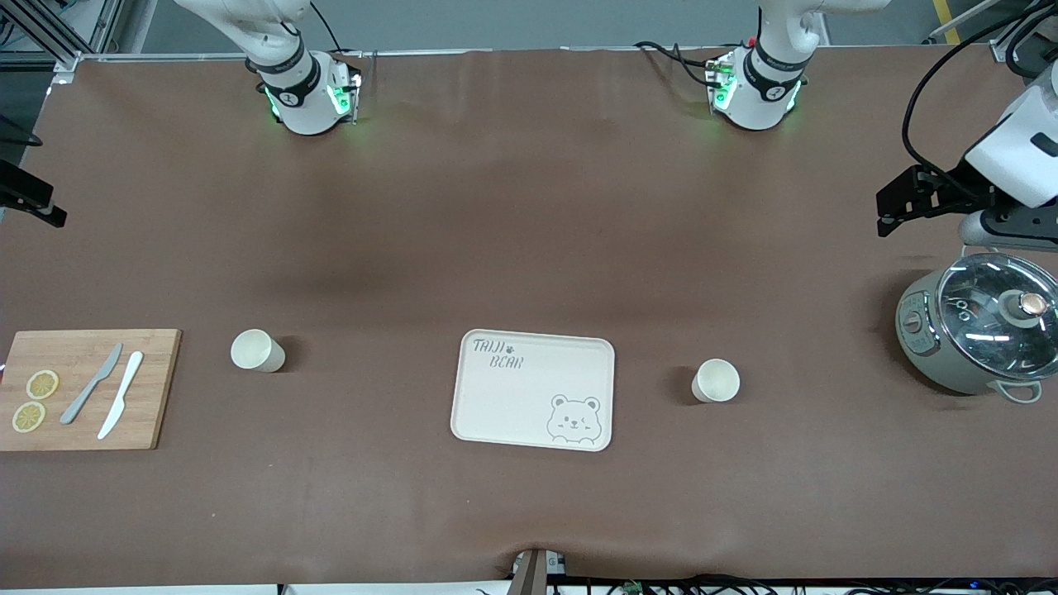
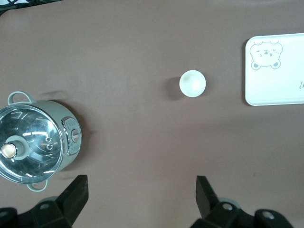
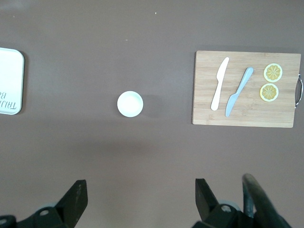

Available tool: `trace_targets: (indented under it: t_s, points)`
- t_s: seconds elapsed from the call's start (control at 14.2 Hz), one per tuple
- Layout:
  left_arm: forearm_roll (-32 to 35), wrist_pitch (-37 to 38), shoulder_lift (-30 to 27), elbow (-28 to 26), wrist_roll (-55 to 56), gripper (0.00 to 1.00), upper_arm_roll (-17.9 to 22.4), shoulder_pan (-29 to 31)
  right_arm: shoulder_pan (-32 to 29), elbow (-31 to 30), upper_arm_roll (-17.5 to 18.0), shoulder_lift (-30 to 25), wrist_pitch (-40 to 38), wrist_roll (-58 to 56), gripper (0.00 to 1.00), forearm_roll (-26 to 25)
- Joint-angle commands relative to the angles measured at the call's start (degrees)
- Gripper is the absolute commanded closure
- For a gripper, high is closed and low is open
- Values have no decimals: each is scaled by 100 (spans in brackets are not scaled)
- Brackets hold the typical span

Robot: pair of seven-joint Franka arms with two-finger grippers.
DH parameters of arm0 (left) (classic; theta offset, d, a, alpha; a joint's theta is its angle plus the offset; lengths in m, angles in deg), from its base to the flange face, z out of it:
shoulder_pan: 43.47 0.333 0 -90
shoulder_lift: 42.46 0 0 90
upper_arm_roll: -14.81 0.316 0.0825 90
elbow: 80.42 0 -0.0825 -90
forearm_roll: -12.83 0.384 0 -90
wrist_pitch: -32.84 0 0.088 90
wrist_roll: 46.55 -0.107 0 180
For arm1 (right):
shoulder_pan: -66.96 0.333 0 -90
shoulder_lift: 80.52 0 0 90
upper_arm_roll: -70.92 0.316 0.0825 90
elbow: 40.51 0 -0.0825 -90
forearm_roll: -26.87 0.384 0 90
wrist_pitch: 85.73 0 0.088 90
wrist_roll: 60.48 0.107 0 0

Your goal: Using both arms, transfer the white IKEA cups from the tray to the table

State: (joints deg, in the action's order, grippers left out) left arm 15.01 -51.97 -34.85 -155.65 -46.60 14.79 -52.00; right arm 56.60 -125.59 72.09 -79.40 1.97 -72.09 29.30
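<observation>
Two white IKEA cups stand upright on the brown table, one on each side of the cream bear tray (image 1: 512,401). One cup (image 1: 258,350) is toward the right arm's end and shows in the right wrist view (image 3: 130,104). The other cup (image 1: 716,381) is toward the left arm's end and shows in the left wrist view (image 2: 192,83). My left gripper (image 2: 141,187) (image 1: 901,207) is open and empty, high over bare table beside the pot. My right gripper (image 3: 141,190) is open and empty, high over bare table near the cutting board, and shows only partly in the front view (image 1: 33,205).
A grey pot with a glass lid (image 1: 979,330) stands at the left arm's end (image 2: 35,142). A wooden cutting board (image 1: 157,397) with two knives and two lemon slices lies at the right arm's end (image 3: 247,116). The tray edge shows in both wrist views (image 2: 280,85) (image 3: 9,80).
</observation>
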Motion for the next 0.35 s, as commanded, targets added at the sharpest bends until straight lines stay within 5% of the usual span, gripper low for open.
trace_targets:
  t_s: [0.0,0.28]
  points:
    - [-104,-35,-40,-18,-92,0,28,1,-326,70,94,-7,-182,54,0,580]
    - [-104,-35,-40,-18,-65,0,28,1,-283,429,164,-165,-499,54,0,706]
